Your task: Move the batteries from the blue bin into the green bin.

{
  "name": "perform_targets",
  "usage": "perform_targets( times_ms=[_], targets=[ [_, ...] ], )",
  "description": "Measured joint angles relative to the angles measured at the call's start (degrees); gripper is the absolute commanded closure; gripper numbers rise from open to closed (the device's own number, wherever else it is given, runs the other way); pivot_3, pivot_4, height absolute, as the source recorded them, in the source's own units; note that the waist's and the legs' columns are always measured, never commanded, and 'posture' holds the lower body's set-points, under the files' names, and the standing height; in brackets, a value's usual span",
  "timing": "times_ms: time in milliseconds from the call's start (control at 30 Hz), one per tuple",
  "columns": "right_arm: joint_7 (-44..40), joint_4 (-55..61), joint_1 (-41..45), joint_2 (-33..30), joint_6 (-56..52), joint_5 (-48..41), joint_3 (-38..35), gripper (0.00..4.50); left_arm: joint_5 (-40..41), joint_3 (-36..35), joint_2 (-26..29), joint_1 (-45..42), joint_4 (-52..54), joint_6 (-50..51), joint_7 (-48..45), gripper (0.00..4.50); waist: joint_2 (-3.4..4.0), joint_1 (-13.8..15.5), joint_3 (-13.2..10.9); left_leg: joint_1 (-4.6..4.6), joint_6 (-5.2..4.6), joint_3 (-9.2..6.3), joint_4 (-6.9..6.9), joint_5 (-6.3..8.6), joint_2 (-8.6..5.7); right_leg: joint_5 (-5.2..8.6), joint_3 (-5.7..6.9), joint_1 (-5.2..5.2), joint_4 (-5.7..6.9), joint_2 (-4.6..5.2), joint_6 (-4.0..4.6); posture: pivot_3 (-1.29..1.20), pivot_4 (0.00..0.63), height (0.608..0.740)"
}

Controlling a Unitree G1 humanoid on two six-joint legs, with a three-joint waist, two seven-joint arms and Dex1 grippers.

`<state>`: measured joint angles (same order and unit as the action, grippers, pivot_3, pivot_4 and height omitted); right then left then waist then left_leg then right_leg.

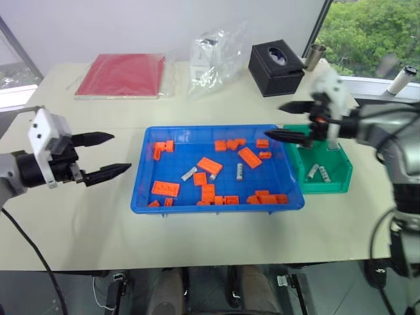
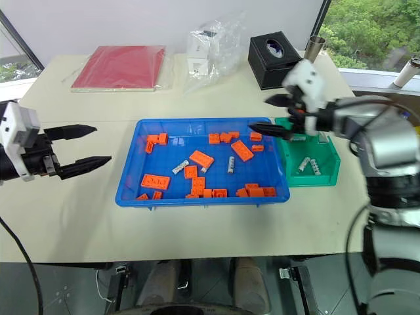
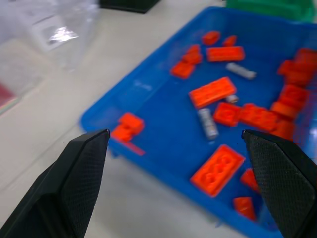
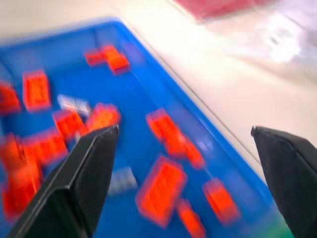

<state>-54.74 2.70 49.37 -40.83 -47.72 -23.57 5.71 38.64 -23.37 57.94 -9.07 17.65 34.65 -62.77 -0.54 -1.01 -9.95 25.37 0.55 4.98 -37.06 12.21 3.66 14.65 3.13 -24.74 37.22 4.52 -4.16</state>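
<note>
Here, batteries (image 1: pixel 239 172) (silver-grey cylinders), short, scattered

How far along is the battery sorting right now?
Done: at least three batteries lie in the green bin. In hand: nothing; the right claw is open and empty at the blue bin's edge. Left: about three batteries among the orange bricks.

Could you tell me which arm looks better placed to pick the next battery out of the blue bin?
Probably the right: its open tool hovers at the blue bin's edge beside the green bin; the left tool sits outside.
</note>
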Motion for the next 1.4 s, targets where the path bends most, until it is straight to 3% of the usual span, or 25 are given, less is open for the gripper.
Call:
perform_targets(
  times_ms=[133,267,500,600,1000,1300,1333,1400],
  targets=[
    [6.03,-0.46,1.9,10.64,-5.05,2.22,7.7,0.1,-0.42,3.72,0.14,-1.27,0.78,-0.37,-1.29,0.0,-0.01,0.51,0.0,0.09,0.0,-0.03,-0.03,0.0,-0.07,-0.02,0.02,-0.01,0.03,0.04,-0.02,0.0,0.15,0.736],
    [8.41,-1.95,2.24,17.01,-5.35,4.55,13.78,0.1,-1.73,7.43,-0.06,-2.41,0.45,-1.36,-2.11,0.0,-0.01,0.39,0.0,0.13,-0.01,-0.01,-0.1,-0.01,-0.09,-0.03,0.01,-0.01,0.02,0.08,-0.03,0.0,0.15,0.736],
    [4.17,-11.46,7.34,20.51,3.53,10.6,21.26,0.1,-1.92,9.07,-0.53,-2.95,0.46,-1.63,-2.29,0.0,-0.02,0.15,0.0,0.09,-0.01,-0.02,-0.07,-0.01,-0.07,-0.04,0.02,-0.01,0.04,0.02,-0.05,0.0,0.15,0.736],
    [-1.43,-18.33,8.23,21.1,12.08,15.67,27.8,0.1,-1.96,9.08,-0.59,-2.69,0.54,-1.78,-2.13,0.0,-0.01,0.17,0.0,0.09,-0.01,-0.02,-0.06,-0.01,-0.08,-0.04,0.02,-0.02,0.05,0.02,-0.06,0.0,0.15,0.736],
    [-4.07,-39.15,11.62,28.86,34.88,28.07,30.89,0.1,-1.38,5.84,-0.72,1.65,4.03,-1.27,0.86,0.0,-0.02,-0.1,0.01,0.01,0.01,-0.01,-0.04,-0.02,-0.05,-0.04,0.02,-0.01,0.09,0.01,-0.06,0.0,0.15,0.736],
    [-7.45,-44.07,11.95,30.79,39.34,29.85,28.97,4.27,-0.46,3.85,-0.73,2.6,5.12,-0.9,1.99,0.0,-0.03,-0.02,0.02,-0.02,0.04,-0.03,-0.04,-0.03,-0.05,-0.04,0.03,0.06,0.1,0.01,-0.06,0.0,0.15,0.736],
    [-7.71,-44.03,11.95,31.0,38.78,29.85,28.45,4.46,-0.47,3.89,-0.73,2.43,4.98,-0.91,2.02,0.0,-0.03,-0.03,0.02,-0.02,0.04,-0.03,-0.04,-0.03,-0.05,-0.04,0.03,0.06,0.1,0.01,-0.06,0.0,0.15,0.736],
    [-7.89,-43.99,11.89,31.37,37.21,29.75,27.36,4.44,-0.51,4.15,-0.75,1.85,4.75,-1.02,2.0,0.0,-0.03,0.01,0.02,-0.02,0.04,-0.03,-0.04,-0.03,-0.05,-0.04,0.03,0.06,0.1,0.01,-0.06,0.0,0.15,0.736]
  ],
)
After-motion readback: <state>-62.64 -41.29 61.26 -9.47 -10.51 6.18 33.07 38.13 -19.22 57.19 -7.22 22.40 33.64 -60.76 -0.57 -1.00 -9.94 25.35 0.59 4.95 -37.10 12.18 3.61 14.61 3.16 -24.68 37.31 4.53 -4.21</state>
